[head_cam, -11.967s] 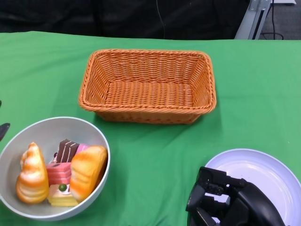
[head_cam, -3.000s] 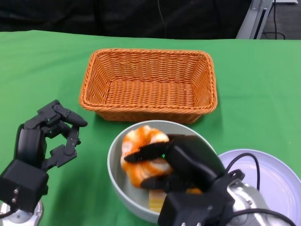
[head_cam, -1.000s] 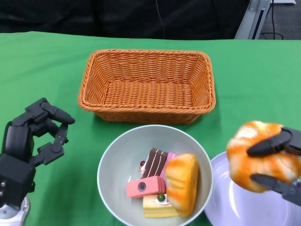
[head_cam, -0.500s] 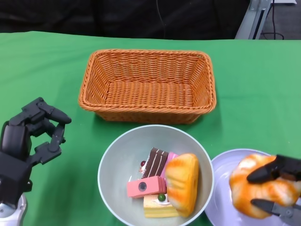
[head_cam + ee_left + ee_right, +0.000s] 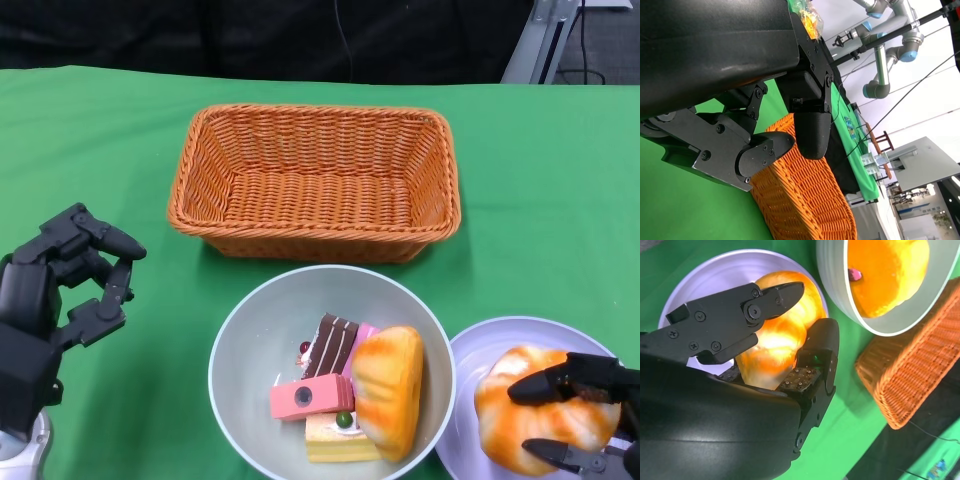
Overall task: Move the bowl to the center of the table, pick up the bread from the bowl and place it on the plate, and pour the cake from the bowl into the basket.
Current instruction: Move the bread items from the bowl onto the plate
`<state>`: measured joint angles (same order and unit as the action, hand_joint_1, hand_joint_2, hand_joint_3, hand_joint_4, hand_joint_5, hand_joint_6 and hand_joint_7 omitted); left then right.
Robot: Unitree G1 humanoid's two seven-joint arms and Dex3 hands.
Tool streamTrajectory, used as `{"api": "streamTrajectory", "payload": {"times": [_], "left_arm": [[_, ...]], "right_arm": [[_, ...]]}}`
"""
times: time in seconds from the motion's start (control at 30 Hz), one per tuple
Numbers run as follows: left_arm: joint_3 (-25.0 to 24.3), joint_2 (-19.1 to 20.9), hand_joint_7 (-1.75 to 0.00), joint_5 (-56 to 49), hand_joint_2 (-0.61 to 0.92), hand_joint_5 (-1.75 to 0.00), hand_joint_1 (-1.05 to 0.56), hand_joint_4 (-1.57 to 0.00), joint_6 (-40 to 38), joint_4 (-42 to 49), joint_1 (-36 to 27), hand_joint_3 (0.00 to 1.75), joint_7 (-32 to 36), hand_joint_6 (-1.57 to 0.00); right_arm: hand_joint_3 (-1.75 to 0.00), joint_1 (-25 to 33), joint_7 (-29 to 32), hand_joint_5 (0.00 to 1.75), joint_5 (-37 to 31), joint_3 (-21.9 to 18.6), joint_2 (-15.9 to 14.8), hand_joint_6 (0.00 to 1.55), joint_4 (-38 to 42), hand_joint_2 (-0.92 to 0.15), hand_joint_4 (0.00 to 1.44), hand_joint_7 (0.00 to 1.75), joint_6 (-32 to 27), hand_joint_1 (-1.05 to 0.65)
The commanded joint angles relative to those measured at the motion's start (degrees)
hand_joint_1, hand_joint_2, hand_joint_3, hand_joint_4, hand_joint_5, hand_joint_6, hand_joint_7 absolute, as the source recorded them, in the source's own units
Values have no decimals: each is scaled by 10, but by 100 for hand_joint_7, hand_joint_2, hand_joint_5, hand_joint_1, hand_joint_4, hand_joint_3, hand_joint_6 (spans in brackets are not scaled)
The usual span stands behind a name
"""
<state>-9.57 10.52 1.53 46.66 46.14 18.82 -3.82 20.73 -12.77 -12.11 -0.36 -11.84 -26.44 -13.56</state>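
Observation:
The grey bowl stands in the middle of the table, in front of the orange wicker basket. In it lie a golden bread loaf and several cake pieces. My right hand grips a swirled orange bread that sits low on the pale plate at the lower right; the right wrist view shows the fingers around that bread. My left hand hovers to the left of the bowl, fingers nearly closed and holding nothing.
A green cloth covers the table. The basket holds nothing and shows beyond my left hand in the left wrist view. A robot arm on a stand is far off behind the table.
My right hand has lowered the swirled bread from above the plate's edge down onto the plate. My left hand has lately drifted slightly leftward.

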Motion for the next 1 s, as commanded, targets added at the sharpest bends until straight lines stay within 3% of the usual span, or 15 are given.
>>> {"api": "streamTrajectory", "payload": {"times": [0.03,0.2,0.4,0.6,0.93,1.0], "left_arm": [[-7,16,-136,7,64,-172,-9,-73,3,1,5,93,-6,-71],[-5,18,-135,7,64,-171,-10,-74,1,-1,4,93,-8,-72],[-6,19,-135,17,64,-172,-10,-74,-2,-4,4,92,-18,-71],[-8,21,-136,22,63,-172,-10,-73,-3,0,5,93,-26,-70],[-9,23,-134,20,65,-170,-11,-76,0,4,6,90,-26,-71],[-10,23,-134,21,66,-170,-10,-74,3,8,8,89,-27,-71]], "right_arm": [[-14,1,-1,70,-9,5,-14,84,-17,-92,63,20,-16,-7],[-11,8,-2,37,-42,19,-32,70,-34,-92,46,1,-25,-14],[-12,5,-28,20,-63,33,-50,56,-60,-92,35,1,-76,-17],[-11,-4,-66,13,-89,50,-79,48,-90,-92,32,0,-130,-20],[-11,-10,-111,9,-80,56,-105,37,-106,-92,34,0,-146,-16],[-11,-12,-124,7,-81,60,-113,26,-114,-92,31,0,-154,-18]]}}
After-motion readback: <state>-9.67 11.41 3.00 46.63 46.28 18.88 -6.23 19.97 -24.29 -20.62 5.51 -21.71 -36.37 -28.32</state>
